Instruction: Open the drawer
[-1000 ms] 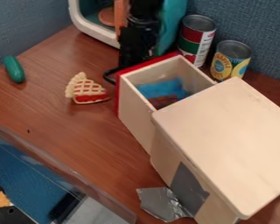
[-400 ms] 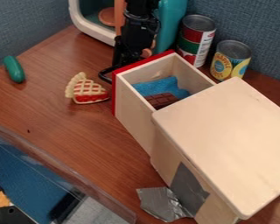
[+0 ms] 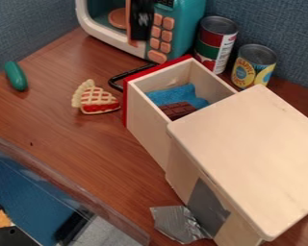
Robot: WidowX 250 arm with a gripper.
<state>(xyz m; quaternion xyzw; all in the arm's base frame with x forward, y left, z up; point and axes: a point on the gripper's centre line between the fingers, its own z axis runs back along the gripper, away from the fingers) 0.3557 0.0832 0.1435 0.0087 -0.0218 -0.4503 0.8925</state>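
Wood-grain tabletop (image 3: 60, 110), bounded at the rear by blue fabric panels (image 3: 266, 21). Drawer (image 3: 146, 122): extended from the pale wooden cabinet (image 3: 247, 144), red front facing the upper left of the view, black handle (image 3: 120, 78) attached.

Change: one second ago the gripper (image 3: 142, 20) was low at the drawer front; it has since moved up, and its visible part is now apart from the handle, in front of the toy microwave (image 3: 186, 29). The peach keypad (image 3: 161, 36), earlier covered, is exposed. The drawer sits slightly further out than in the first frame and matches the second. State of the gripper: cannot be determined (only a dark portion shows at the top edge).

Drawer contents: blue cloth (image 3: 198, 101) and a brown chocolate-like block (image 3: 178, 110).

Adjacent items: lattice-top pie slice (image 3: 96, 99), just beside the red front; red-and-green can (image 3: 214, 45) and yellow-labelled can (image 3: 253, 67), both upright near the drawer's far side. The microwave stands close behind the handle, limiting room there. A green, cucumber-shaped item (image 3: 16, 76) lies well apart at the left. Silver tape (image 3: 179, 223) lies at the cabinet's base. A transparent edge (image 3: 60, 175) crosses the lower left.
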